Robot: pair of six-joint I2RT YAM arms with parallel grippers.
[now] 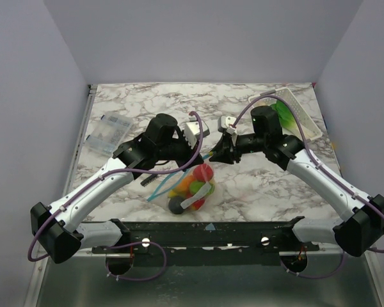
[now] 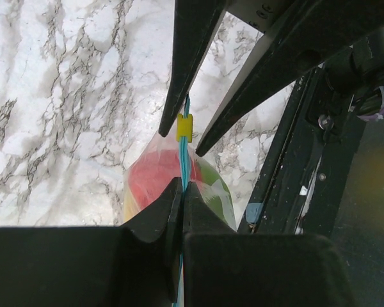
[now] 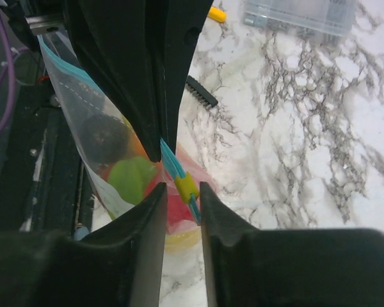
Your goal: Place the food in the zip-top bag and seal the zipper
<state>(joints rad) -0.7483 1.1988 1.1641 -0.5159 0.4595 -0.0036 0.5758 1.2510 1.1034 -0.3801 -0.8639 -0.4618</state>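
Firstly, left hand (image 2: 181,192): clamped shut on the thin teal-blue zipper strip (image 2: 185,160).
right hand (image 3: 183,208): narrowly parted, its fingers set either side of a small yellow slider (image 3: 187,187) on the zipper strip; contact cannot be told.
clear floppy plastic zip-top bag (image 3: 73,102): hung by its mouth edge between both hands, over the marbled white bench (image 1: 262,192).
plastic toy food pieces (image 3: 133,179): red, green, yellow and one dark, seen inside the bag.
small black bar (image 3: 201,93): laid on the bench beside the bag.
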